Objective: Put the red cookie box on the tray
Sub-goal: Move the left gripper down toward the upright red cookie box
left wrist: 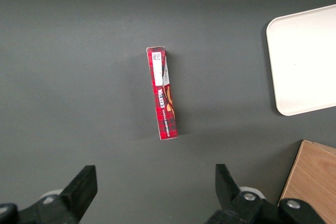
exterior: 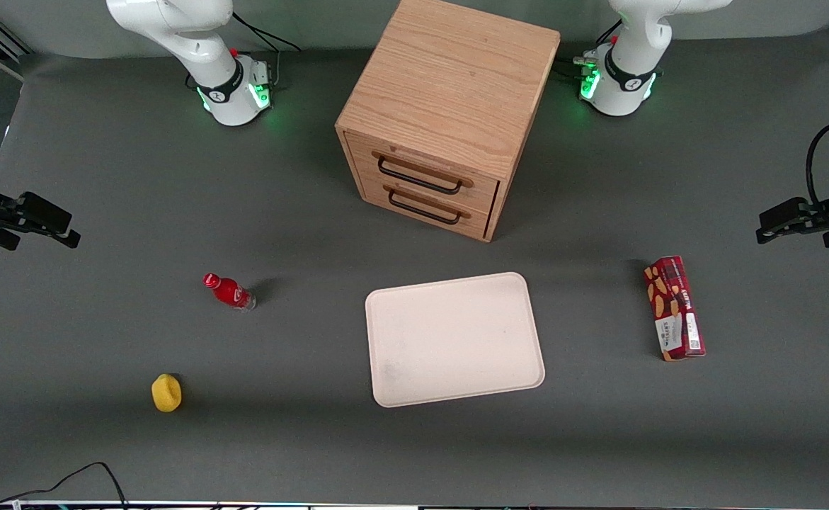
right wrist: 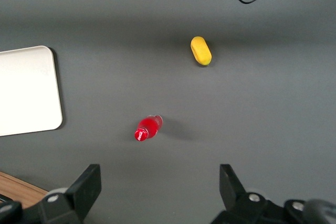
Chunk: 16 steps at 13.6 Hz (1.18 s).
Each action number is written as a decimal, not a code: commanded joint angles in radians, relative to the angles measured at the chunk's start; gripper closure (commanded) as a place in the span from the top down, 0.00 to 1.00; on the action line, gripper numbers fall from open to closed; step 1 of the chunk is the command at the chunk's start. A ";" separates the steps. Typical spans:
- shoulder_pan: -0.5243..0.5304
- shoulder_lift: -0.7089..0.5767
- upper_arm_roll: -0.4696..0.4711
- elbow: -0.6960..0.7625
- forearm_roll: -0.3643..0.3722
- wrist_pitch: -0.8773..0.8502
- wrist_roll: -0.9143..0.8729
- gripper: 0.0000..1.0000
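The red cookie box (exterior: 675, 308) lies on its narrow side on the grey table toward the working arm's end, apart from the tray. The cream tray (exterior: 456, 340) sits in the middle of the table, in front of the drawer cabinet, with nothing on it. My gripper (exterior: 764, 225) hangs well above the table at the working arm's end, a little farther from the front camera than the box. The left wrist view shows the gripper (left wrist: 156, 179) open and holding nothing, with the cookie box (left wrist: 163, 93) below it and the tray's edge (left wrist: 307, 61) off to one side.
A wooden two-drawer cabinet (exterior: 442, 113) stands at the back centre, both drawers closed. Toward the parked arm's end are a small red bottle (exterior: 229, 291) and a yellow object (exterior: 166, 392). A black cable (exterior: 95, 474) lies near the table's front edge.
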 commanded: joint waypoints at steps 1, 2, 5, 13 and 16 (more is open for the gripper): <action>-0.002 -0.020 0.000 -0.026 -0.008 0.011 0.000 1.00; -0.003 -0.020 0.000 -0.025 -0.008 0.011 0.002 1.00; -0.007 -0.011 0.000 -0.025 -0.009 0.011 -0.001 1.00; 0.010 0.012 0.001 -0.087 -0.009 0.033 0.000 1.00; 0.010 0.035 0.003 -0.167 -0.011 0.133 -0.001 1.00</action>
